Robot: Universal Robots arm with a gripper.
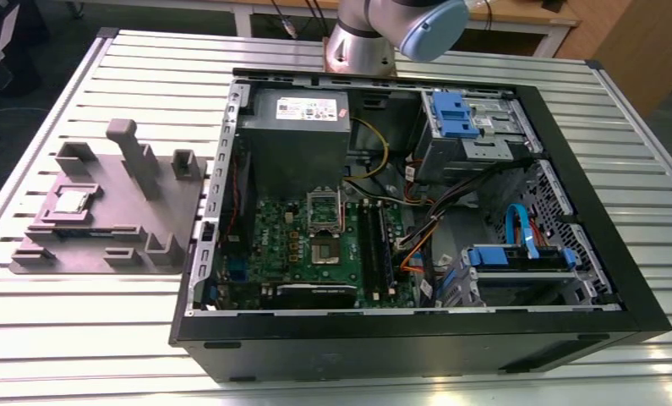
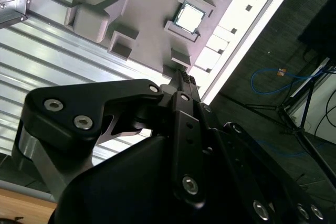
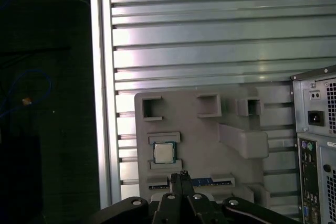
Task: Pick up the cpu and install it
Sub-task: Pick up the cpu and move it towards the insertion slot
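The cpu (image 3: 164,153) sits on grey fixture plate (image 3: 210,145), beside open pc case (image 1: 426,338). Arm's gripper (image 3: 181,177) hangs apart from it, clenched, empty.

- cpu (image 1: 71,201) is clear from above, low blocks (image 3: 164,138) hug two sides, tall posts (image 1: 133,148) stand near.
- case (image 1: 426,334) lies open-topped, cables (image 1: 426,228) strung across inside.

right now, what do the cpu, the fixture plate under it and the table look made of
The cpu: shiny silver-grey top, likely metal. The fixture plate: matte grey, moulded-looking blocks, probably plastic. The table: bright ribbed slats with glare, likely aluminium.
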